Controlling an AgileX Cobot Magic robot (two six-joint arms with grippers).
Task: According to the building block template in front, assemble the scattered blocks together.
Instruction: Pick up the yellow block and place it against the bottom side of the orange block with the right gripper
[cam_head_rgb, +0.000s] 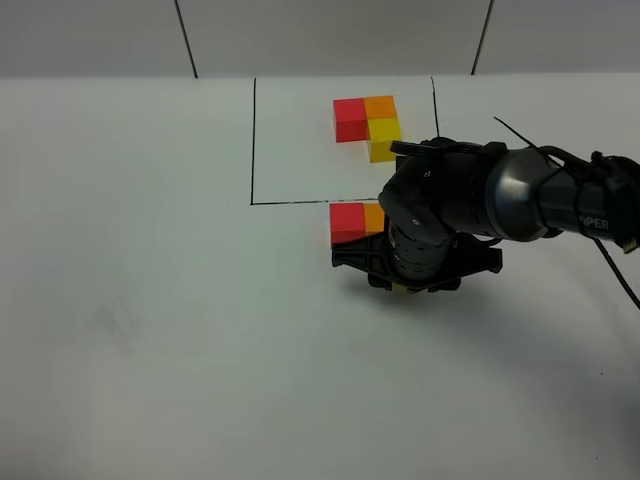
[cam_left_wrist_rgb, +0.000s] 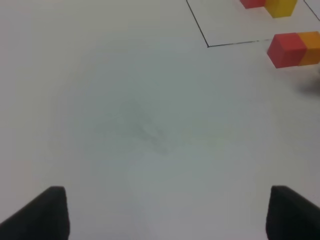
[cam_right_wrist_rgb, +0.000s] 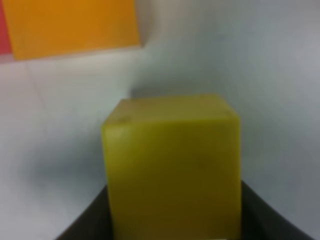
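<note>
The building block template (cam_head_rgb: 366, 122), a red, orange and yellow L-shaped trio, lies inside the thin black drawn rectangle at the back. In front of the rectangle's near line, the scattered red cube (cam_head_rgb: 346, 222) and orange cube (cam_head_rgb: 374, 217) sit side by side, touching. My right gripper (cam_head_rgb: 405, 272) points down just in front of the orange cube and is shut on the yellow cube (cam_right_wrist_rgb: 172, 165), which fills the right wrist view, with the orange cube (cam_right_wrist_rgb: 75, 25) a short gap beyond it. Only a sliver of the yellow cube (cam_head_rgb: 400, 289) shows under the gripper. My left gripper (cam_left_wrist_rgb: 167, 197) is open and empty.
The white table (cam_head_rgb: 150, 300) spreads left and front of the cubes. The right arm (cam_head_rgb: 520, 195) reaches in from the right, over the rectangle's near right corner. The left wrist view shows the red cube (cam_left_wrist_rgb: 285, 49) and the rectangle's corner (cam_left_wrist_rgb: 207, 46) far off.
</note>
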